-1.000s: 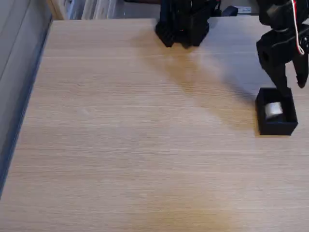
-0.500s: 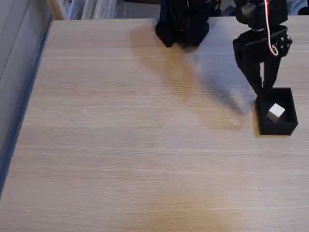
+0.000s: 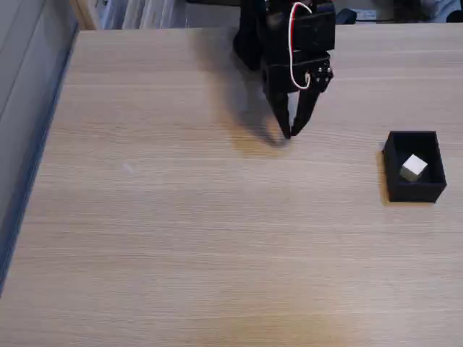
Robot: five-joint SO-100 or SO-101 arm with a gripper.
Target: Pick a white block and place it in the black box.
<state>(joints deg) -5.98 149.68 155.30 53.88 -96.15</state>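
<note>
The white block (image 3: 413,168) lies inside the black box (image 3: 394,186) at the right side of the table, tilted a little. My black gripper (image 3: 289,131) hangs over the table's upper middle, well left of the box, with its fingertips close together and nothing between them. A red and white cable runs down its side.
The arm's black base (image 3: 255,40) stands at the table's far edge. A grey wall or panel (image 3: 25,94) runs along the table's left edge. The light wooden tabletop (image 3: 181,238) stretches wide in front and to the left.
The gripper has pulled away from above the black box and swung left toward the table's middle. The white block stays in the box.
</note>
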